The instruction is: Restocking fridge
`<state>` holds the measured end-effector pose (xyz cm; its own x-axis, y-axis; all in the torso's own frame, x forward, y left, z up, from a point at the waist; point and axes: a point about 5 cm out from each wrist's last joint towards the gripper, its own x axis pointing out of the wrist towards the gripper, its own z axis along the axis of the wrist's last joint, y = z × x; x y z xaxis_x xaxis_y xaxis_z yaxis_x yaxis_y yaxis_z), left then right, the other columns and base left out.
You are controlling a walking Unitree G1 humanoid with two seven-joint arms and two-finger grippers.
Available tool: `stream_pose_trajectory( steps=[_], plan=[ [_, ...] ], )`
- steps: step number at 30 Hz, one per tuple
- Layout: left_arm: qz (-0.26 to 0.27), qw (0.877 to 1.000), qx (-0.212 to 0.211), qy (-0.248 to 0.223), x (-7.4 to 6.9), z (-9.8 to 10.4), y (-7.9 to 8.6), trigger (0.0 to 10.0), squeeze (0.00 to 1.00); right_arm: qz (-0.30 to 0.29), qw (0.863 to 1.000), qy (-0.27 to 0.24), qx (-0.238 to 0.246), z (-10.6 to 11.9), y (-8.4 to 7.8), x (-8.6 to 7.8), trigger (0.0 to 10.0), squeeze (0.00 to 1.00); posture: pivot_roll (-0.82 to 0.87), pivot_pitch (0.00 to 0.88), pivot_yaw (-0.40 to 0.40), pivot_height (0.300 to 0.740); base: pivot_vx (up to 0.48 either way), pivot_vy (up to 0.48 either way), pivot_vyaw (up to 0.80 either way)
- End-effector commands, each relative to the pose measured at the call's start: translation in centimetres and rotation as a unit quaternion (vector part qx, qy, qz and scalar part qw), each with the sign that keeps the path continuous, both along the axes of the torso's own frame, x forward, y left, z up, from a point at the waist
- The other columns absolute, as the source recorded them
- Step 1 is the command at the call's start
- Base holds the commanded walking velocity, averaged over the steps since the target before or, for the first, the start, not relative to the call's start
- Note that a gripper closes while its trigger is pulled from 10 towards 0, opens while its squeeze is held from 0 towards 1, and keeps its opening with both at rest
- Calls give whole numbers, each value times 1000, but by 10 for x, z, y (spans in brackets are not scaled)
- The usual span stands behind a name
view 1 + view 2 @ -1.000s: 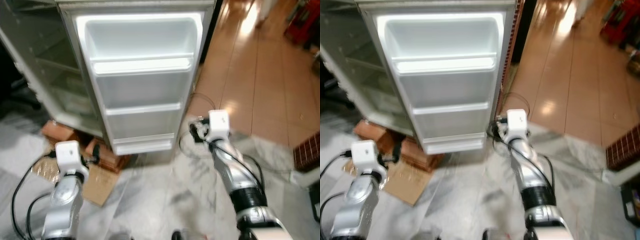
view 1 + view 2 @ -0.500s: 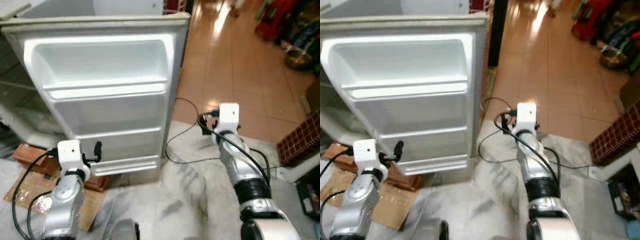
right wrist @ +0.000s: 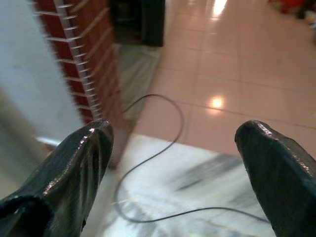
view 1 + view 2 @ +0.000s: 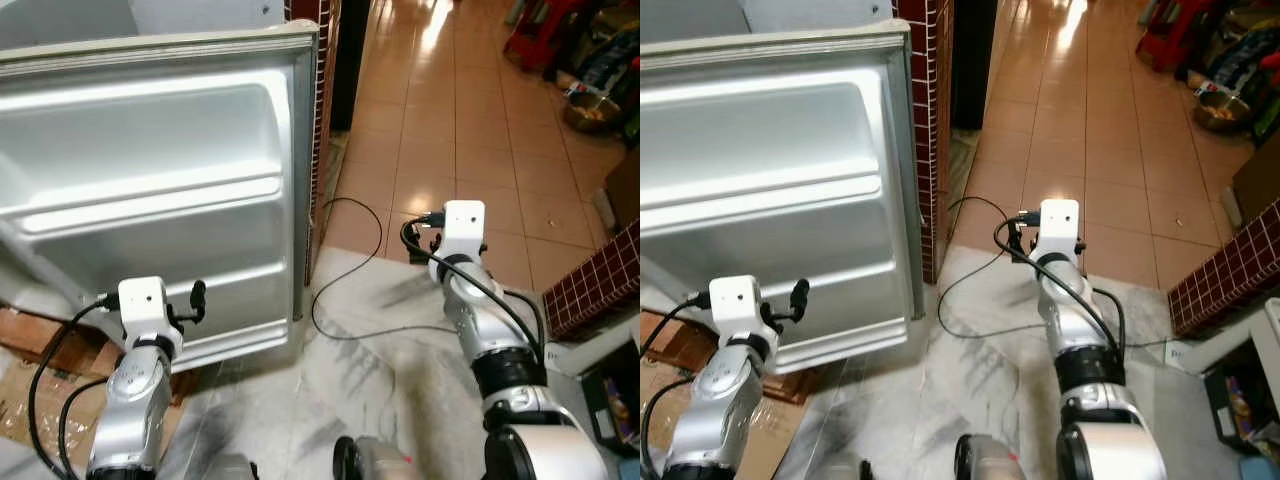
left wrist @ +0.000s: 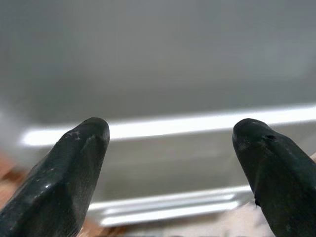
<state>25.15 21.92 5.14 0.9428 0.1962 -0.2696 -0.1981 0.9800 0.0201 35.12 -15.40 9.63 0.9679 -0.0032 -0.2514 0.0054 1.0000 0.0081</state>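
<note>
Facing the open fridge door [image 4: 150, 190], ahead-left. Left hand [image 5: 170, 148] spread wide, empty, near the door's lower shelf. Right hand [image 3: 173, 148] spread, empty, over a floor cable [image 4: 345, 260].

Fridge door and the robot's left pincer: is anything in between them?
Nothing visible stands between them. The left pincer is open and points straight at the inside of the fridge door, with bare door shelves ahead of its fingers. The black cable lies on the floor off to the right, nearer the right pincer.
</note>
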Motion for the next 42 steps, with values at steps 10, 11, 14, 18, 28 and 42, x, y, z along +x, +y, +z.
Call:
stream_pose_trajectory(
  steps=[10, 11, 14, 18, 28, 42],
  plan=[
    [46, 999, 13, 13, -14, 0, 12, 10000, 0, 46, 998, -31, 6, 13, 28, 11, 10000, 0, 119, 105, -24, 740, 0, 0, 244],
    [46, 999, 13, 14, -14, 0, 11, 10000, 0, 46, 998, -31, 6, 13, 29, 12, 10000, 0, 119, 105, -24, 740, 0, 0, 800],
    [48, 999, 12, 15, -16, 0, 11, 10000, 0, 43, 998, -34, 9, 15, 32, 13, 10000, 0, 125, 106, -25, 740, 0, 0, 800],
    [53, 998, 12, 15, -18, 3, 9, 10000, 0, 21, 999, -40, 9, 16, 30, 15, 10000, 0, 134, 109, -26, 740, 0, 0, 800],
    [58, 998, 1, 15, -31, 11, 2, 10000, 0, -13, 999, -48, 6, 20, 32, 22, 10000, 0, 163, 113, -36, 740, 0, 0, 439],
    [68, 998, 8, 16, -33, 14, 1, 10000, 0, 27, 988, -107, 107, 56, 69, 37, 10000, 0, 191, 101, -55, 740, 0, 0, 0]
  ],
)
